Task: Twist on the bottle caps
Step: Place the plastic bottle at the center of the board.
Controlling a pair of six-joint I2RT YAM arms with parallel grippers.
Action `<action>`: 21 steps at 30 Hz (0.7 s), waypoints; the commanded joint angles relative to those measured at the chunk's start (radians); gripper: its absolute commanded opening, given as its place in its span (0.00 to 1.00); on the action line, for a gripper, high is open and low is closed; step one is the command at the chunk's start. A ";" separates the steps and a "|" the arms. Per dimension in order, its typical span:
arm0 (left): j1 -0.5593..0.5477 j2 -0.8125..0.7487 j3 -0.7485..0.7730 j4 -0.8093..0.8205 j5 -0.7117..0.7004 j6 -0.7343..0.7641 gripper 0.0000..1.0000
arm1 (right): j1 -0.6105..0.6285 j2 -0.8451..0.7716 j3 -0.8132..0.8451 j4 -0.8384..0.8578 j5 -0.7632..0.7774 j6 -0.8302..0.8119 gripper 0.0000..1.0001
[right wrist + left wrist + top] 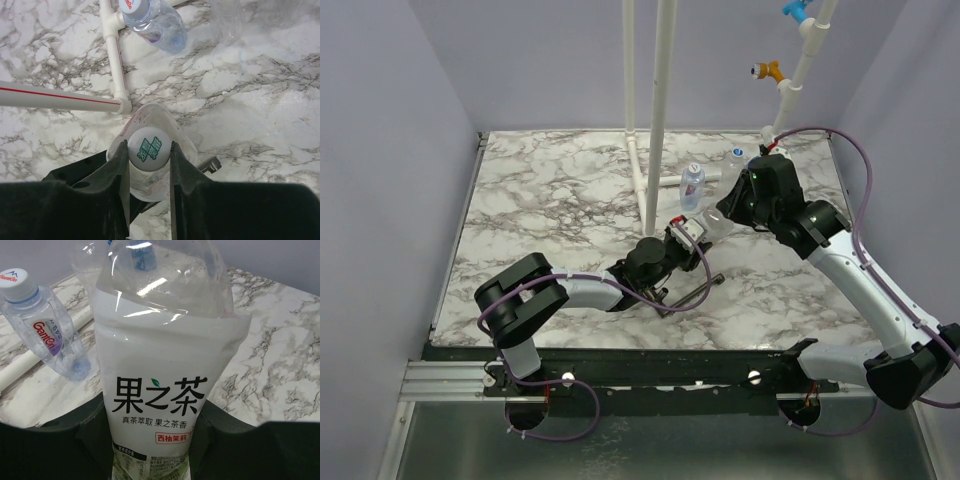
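Note:
My left gripper [688,232] is shut on the lower body of a clear bottle with a white label [160,390] and holds it upright at the table's middle. My right gripper [147,150] comes down from above and is shut on the white cap with green print [145,148] on that bottle's neck. In the top view the right gripper [725,215] sits right over the bottle top. A small clear bottle with a blue and red label and a white cap [42,327] stands behind; it also shows in the top view [692,186] and the right wrist view [155,22].
White pipes [658,110] rise from the table's back, with a horizontal pipe and T-joint [112,55] on the marble beside the bottles. Another clear bottle [737,155] stands at the back right. A black T-shaped tool [698,290] lies near the left arm.

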 commanded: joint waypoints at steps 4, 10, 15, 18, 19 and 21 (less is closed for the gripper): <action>-0.002 -0.004 -0.009 0.063 -0.043 -0.035 0.53 | -0.010 0.001 -0.043 0.093 0.027 -0.061 0.00; -0.003 -0.029 -0.005 0.011 -0.057 -0.042 0.99 | -0.010 -0.004 -0.070 0.160 0.065 -0.113 0.00; 0.003 -0.108 0.002 -0.128 -0.043 -0.119 0.99 | -0.010 -0.016 -0.104 0.249 0.123 -0.205 0.00; 0.009 -0.160 0.034 -0.280 -0.081 -0.195 0.99 | -0.008 -0.007 -0.129 0.305 0.147 -0.266 0.00; 0.014 -0.174 0.045 -0.331 -0.087 -0.218 0.99 | -0.008 -0.002 -0.135 0.316 0.149 -0.280 0.00; 0.022 -0.200 0.076 -0.444 -0.090 -0.255 0.99 | -0.008 0.008 -0.153 0.348 0.154 -0.314 0.00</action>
